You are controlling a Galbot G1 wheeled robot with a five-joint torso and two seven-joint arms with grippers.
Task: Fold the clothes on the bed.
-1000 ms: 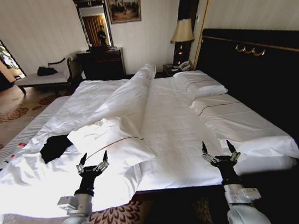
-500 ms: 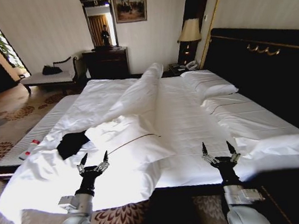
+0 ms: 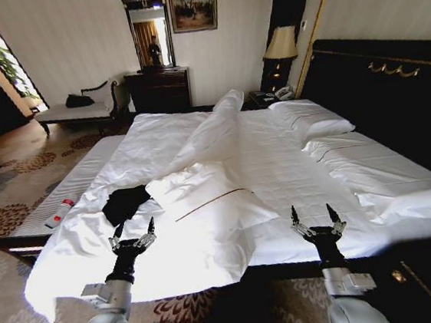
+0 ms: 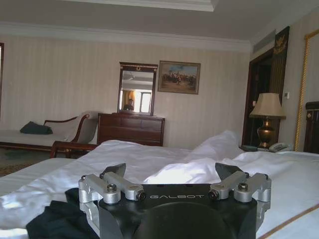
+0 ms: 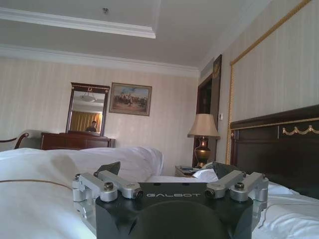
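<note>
The clothes are one crumpled black T-shirt [image 3: 125, 202] lying on the white duvet [image 3: 206, 216] near the bed's [image 3: 277, 163] foot, on my left. In the left wrist view the T-shirt [image 4: 52, 221] shows as a dark heap just beyond the fingers. My left gripper [image 3: 135, 228] hovers open at the mattress edge, slightly nearer me than the shirt and not touching it. My right gripper [image 3: 312, 213] is open too, held over the bed's near edge far to the right of the shirt. Both grippers, left [image 4: 171, 172] and right [image 5: 167, 169], hold nothing.
The duvet is bunched in a long ridge down the bed's middle. Pillows [image 3: 311, 117] lie by the tall dark headboard [image 3: 394, 104]. A small red-and-white object [image 3: 59, 213] rests on the left edge. A bench [image 3: 79, 110], dresser [image 3: 160, 88] and lamp [image 3: 280, 46] stand along the far wall.
The whole picture has slid rightward, so the camera has moved; the T-shirt now appears nearly straight ahead of my left gripper. Both arms keep the same open pose.
</note>
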